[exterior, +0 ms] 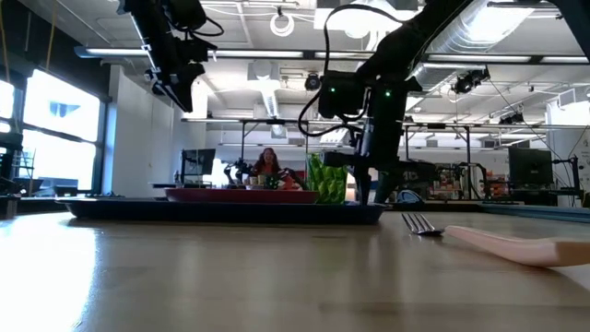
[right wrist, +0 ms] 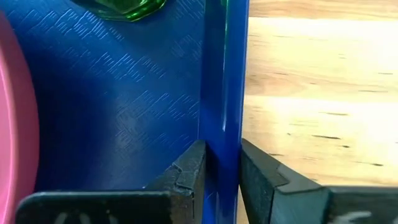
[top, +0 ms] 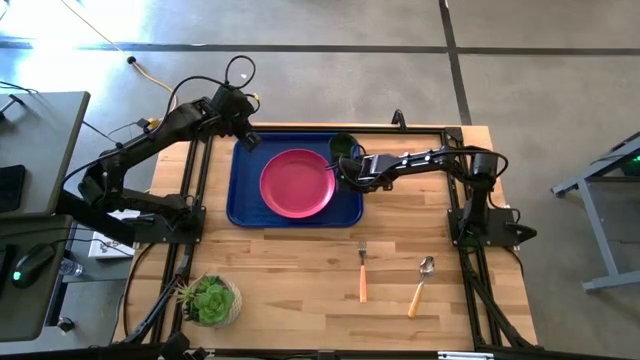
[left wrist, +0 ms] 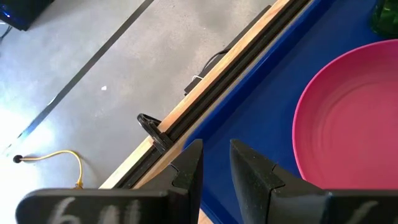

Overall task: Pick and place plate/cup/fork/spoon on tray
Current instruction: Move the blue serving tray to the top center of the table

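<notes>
Tray — large dark-blue plastic rectangle — carries round pink plate and green tumbler cup. Right hand clamps the tray's rim, likely to slide it. Left hand, fingers narrowly apart, holds nothing above tray's far corner. Orange-handled fork and spoon wait on desk, near side of tray.

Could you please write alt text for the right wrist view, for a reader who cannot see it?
The right gripper has its two dark fingers either side of the raised rim of the dark-blue tray, one inside and one over the wooden table. The green cup and an edge of the pink plate sit on the tray.
</notes>
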### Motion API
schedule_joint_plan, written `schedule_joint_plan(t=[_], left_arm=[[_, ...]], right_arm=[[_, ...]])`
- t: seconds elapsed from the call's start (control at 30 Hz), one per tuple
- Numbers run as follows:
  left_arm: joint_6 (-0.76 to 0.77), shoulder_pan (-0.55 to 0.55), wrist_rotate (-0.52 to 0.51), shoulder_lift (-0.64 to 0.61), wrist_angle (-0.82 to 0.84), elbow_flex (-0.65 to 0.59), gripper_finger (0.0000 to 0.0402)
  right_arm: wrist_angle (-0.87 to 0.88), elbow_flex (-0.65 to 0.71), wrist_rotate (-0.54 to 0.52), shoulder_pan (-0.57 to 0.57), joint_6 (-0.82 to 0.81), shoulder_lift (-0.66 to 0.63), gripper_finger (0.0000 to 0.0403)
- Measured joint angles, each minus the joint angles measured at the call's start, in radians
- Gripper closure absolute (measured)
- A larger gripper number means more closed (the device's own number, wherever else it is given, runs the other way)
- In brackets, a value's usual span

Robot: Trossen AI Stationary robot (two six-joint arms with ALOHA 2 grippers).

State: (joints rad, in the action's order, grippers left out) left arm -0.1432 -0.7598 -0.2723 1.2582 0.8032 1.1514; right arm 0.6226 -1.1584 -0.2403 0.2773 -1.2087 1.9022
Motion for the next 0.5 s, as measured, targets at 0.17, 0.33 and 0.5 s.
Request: schedule_joint_plan(t=[0.17,0.33,0.5], left_arm=[[0.000,0.000,0.000,0.000,0.000,0.000,0.0332],[0.000,0.000,0.000,0.000,0.000,0.000,0.0332],[0.000,0.000,0.000,0.000,0.001,0.000,0.0332]], right_arm=[[0.033,0.000,-0.003,0.005,-0.044,0.000,0.0335],[0.054,0.000,-0.004,0.006,-0.074,0.000,0.0335],[0.073,0.001,-0.010,0.009,-0.093,0.001,0.0335]])
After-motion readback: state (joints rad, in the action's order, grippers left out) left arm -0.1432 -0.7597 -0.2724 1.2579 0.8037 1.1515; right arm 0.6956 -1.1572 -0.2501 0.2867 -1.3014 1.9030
